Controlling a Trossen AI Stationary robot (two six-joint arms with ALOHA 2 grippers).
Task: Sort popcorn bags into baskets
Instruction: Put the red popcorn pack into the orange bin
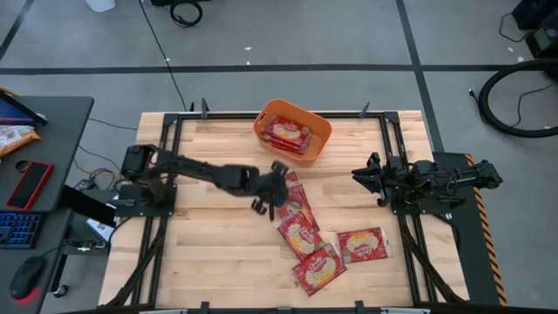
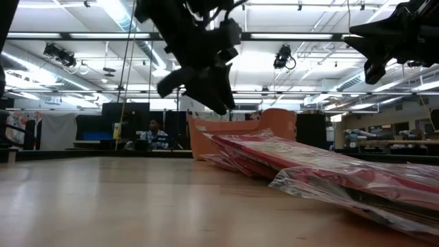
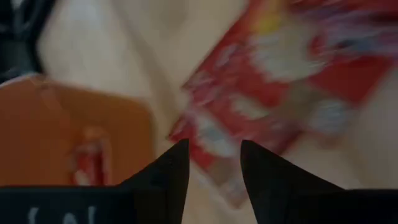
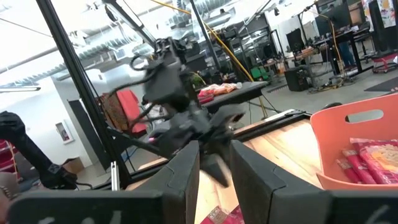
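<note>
At least three red popcorn bags (image 1: 286, 133) lie in the orange basket (image 1: 316, 124) at the table's far middle. Several more bags lie flat on the table, one (image 1: 298, 199) of them under my left gripper. My left gripper (image 1: 277, 187) hangs open and empty above the bag nearest the basket; the left wrist view shows that bag (image 3: 273, 81) beyond the open fingers (image 3: 214, 155). In the low view the gripper (image 2: 206, 86) is clear of the table. My right gripper (image 1: 359, 174) waits open and empty at the right, raised.
The arms' black frames (image 1: 153, 187) run along the table's left and right edges. A side desk at the left holds a red phone (image 1: 29, 183), a keyboard, a mouse and an orange-and-white snack packet (image 1: 13, 135). A person (image 2: 156, 134) sits far behind the table.
</note>
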